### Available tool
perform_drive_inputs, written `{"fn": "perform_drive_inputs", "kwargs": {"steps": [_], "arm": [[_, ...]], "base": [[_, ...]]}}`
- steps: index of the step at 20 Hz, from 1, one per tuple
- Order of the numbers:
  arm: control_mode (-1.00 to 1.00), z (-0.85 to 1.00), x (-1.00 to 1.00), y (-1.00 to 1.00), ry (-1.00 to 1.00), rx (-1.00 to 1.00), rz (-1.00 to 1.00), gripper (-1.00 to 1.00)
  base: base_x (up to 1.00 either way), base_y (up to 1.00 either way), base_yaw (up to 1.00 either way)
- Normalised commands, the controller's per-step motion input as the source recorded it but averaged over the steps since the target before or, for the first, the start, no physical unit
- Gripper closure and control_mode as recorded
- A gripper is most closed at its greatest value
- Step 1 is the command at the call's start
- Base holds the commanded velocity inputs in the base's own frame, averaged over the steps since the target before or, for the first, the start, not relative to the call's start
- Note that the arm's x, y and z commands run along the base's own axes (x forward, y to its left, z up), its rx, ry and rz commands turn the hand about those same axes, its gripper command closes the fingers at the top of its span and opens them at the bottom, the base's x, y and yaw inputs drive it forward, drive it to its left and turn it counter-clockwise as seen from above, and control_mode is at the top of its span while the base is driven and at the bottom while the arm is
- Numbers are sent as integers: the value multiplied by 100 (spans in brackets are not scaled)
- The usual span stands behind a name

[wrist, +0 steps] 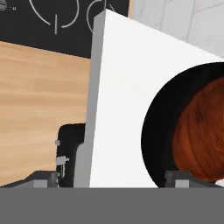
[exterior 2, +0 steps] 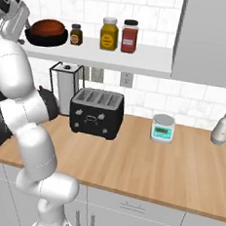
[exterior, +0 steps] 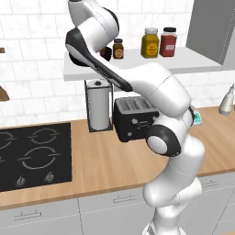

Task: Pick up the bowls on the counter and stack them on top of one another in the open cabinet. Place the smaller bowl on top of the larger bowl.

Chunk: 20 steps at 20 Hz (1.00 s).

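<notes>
Two round bowls: one wide glossy black bowl (exterior 2: 39, 40), one smaller reddish-brown bowl (exterior 2: 47, 28). Three jars: small dark jar (exterior 2: 76, 34), yellow jar (exterior 2: 109, 34), red jar (exterior 2: 129, 37). One black four-slot toaster (exterior 2: 96, 113). One white paper-towel roll (exterior: 98, 108). One small digital scale (exterior 2: 162, 128).

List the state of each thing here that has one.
Red bowl: nested in the black bowl.
Black bowl: upright on the shelf.
Hand: open, above the shelf edge.
Toaster: slots empty.
Jars: lids on.
</notes>
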Motion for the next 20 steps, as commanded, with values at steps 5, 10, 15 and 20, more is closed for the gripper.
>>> {"fn": "perform_drive_inputs", "kwargs": {"steps": [5,10,15,20], "arm": [[-100,-79,-100,0,0,-1,0,-100],[-100,-100,-100,0,10,-9,3,-100],[-100,-100,-100,-4,28,-16,4,-100],[-100,-100,-69,-47,30,-17,4,-100]], "base": [[0,0,0],[0,0,0],[0,0,0],[0,0,0]]}}
